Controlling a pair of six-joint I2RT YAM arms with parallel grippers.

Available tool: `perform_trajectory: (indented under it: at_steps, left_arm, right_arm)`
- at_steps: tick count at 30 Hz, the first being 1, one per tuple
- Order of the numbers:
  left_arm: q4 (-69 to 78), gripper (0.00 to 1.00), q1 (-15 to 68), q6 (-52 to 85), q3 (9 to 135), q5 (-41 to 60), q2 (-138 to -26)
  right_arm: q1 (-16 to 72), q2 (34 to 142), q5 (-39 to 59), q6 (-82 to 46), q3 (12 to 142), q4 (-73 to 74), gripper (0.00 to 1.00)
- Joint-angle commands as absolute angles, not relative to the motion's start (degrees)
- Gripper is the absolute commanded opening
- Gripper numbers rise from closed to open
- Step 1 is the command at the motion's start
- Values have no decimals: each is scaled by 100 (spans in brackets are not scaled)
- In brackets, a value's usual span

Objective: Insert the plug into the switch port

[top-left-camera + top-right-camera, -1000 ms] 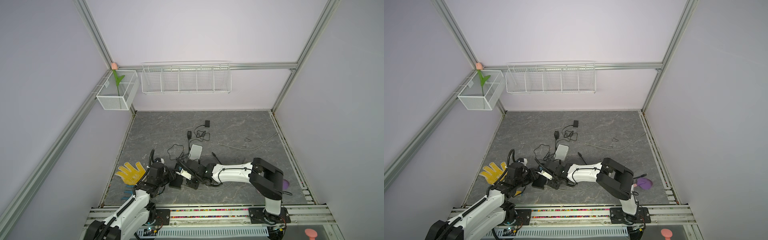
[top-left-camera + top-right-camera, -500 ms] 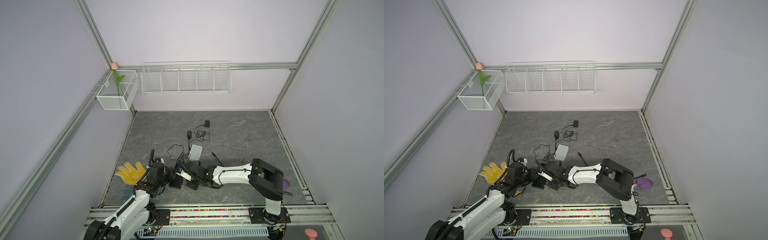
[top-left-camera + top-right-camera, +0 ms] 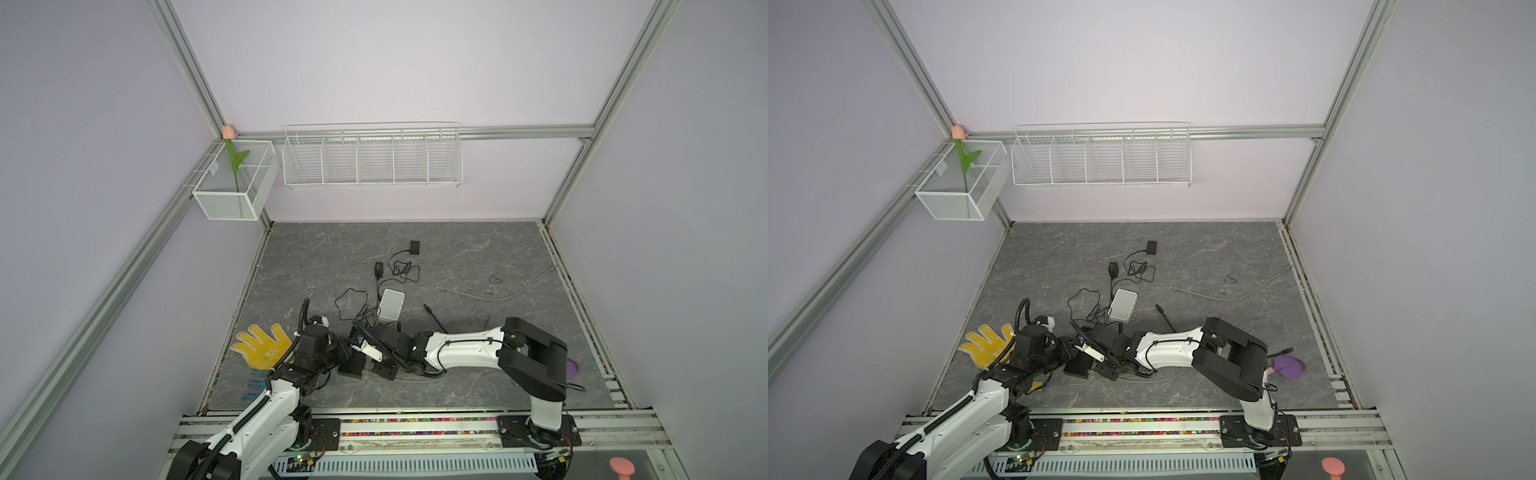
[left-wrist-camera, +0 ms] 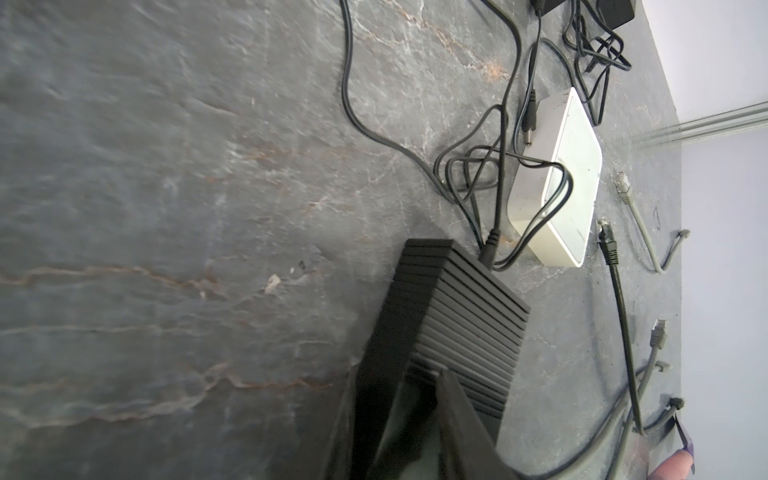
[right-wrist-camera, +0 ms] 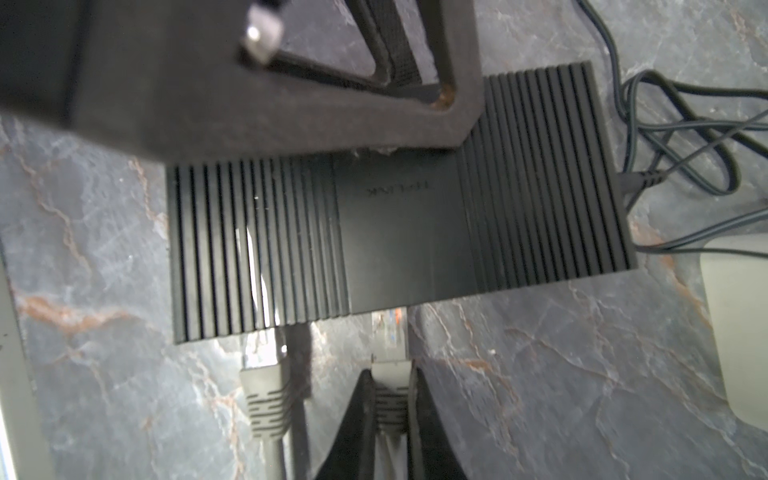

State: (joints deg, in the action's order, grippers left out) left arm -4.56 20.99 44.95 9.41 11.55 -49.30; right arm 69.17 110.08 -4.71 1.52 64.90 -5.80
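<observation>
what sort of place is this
Most likely a robot test cell in a lab: plain walls framed by aluminium rails, a left arm and right arm mounted on a front track, and a black network switch on the grey table.

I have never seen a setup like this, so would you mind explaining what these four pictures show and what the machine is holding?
It is a robot with two arms mounted on a rail at the near edge of a grey table. Two pictures look down from one overhead camera pair. The other two come from a small camera on each arm's wrist, looking along its gripper. The left gripper clamps a black ribbed network switch. The right gripper pinches a grey cable plug, with its tip at the switch's edge, beside another grey plug. Also on the table lie a white box, tangled black power leads, a yellow glove and a purple object.
</observation>
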Motion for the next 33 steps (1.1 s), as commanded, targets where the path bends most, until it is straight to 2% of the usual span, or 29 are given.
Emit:
perform_trajectory:
  at_steps: [1,33]
  left_arm:
    - [-818,32,2259,4553,835,1564,-5030]
    - [-760,30,2344,4553,738,1732,-4948]
  right_arm:
    - [7018,10706,-265,202,6727,304,7]
    - [6775,11139,324,-123,6926,1608,6]
